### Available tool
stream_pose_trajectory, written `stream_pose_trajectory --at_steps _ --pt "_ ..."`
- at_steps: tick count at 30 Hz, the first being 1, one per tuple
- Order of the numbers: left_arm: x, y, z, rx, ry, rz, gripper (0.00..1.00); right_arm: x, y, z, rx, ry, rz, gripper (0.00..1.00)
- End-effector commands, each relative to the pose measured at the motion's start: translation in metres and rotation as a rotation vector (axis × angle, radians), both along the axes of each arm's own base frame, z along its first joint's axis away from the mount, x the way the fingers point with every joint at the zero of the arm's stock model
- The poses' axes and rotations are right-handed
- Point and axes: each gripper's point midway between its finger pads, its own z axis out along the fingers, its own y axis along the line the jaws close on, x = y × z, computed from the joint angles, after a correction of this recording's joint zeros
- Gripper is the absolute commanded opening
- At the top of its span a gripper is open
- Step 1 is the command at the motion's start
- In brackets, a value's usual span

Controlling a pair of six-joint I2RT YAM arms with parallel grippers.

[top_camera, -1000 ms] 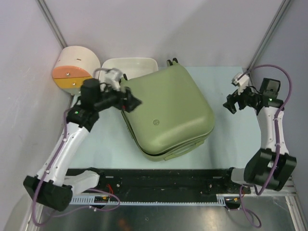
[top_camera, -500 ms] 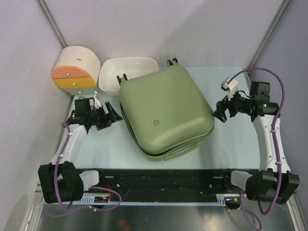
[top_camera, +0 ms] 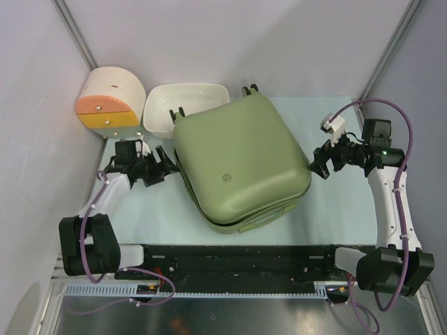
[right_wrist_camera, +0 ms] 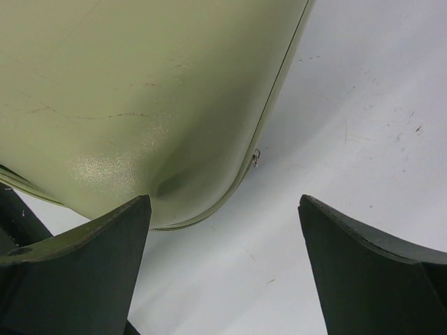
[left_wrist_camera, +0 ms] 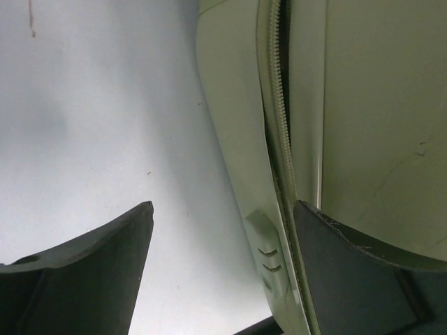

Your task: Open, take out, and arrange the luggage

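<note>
The olive-green luggage (top_camera: 241,164) lies flat and closed in the middle of the table, its black wheels toward the back. My left gripper (top_camera: 166,166) is open and low at the luggage's left side; in the left wrist view its right finger (left_wrist_camera: 363,272) lies against the shell by the zipper seam (left_wrist_camera: 279,125). My right gripper (top_camera: 318,162) is open and empty just off the luggage's right corner. The right wrist view shows that rounded corner (right_wrist_camera: 140,98) and a small zipper pull (right_wrist_camera: 255,156) between the fingers.
A white rectangular tub (top_camera: 183,106) stands behind the luggage at the back left. A round cream drawer box with an orange front (top_camera: 108,101) sits in the back left corner. The black rail (top_camera: 230,262) runs along the near edge.
My left arm has swung down from above the luggage's back-left corner to the table at its left side. My right gripper has moved in toward the luggage's right corner.
</note>
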Motion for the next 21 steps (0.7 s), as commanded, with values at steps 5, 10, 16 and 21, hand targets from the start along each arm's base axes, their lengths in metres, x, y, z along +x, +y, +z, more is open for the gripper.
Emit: stream_pose_trajectory --at_steps 5,10,16,21 --pt "0.018 -0.008 0.006 0.001 -0.060 0.001 0.86 -0.002 0.000 0.004 -0.002 -0.006 -0.005 0.93" --pt "0.015 0.004 -0.021 0.064 0.012 0.047 0.84 -0.002 0.001 0.004 0.001 -0.010 -0.003 0.93" --pt "0.014 -0.010 -0.009 0.021 -0.026 -0.016 0.85 -0.005 -0.001 -0.001 -0.020 -0.002 -0.002 0.93" --pt "0.011 -0.014 0.030 0.009 -0.138 -0.026 0.87 -0.010 -0.001 -0.004 -0.031 -0.006 0.008 0.94"
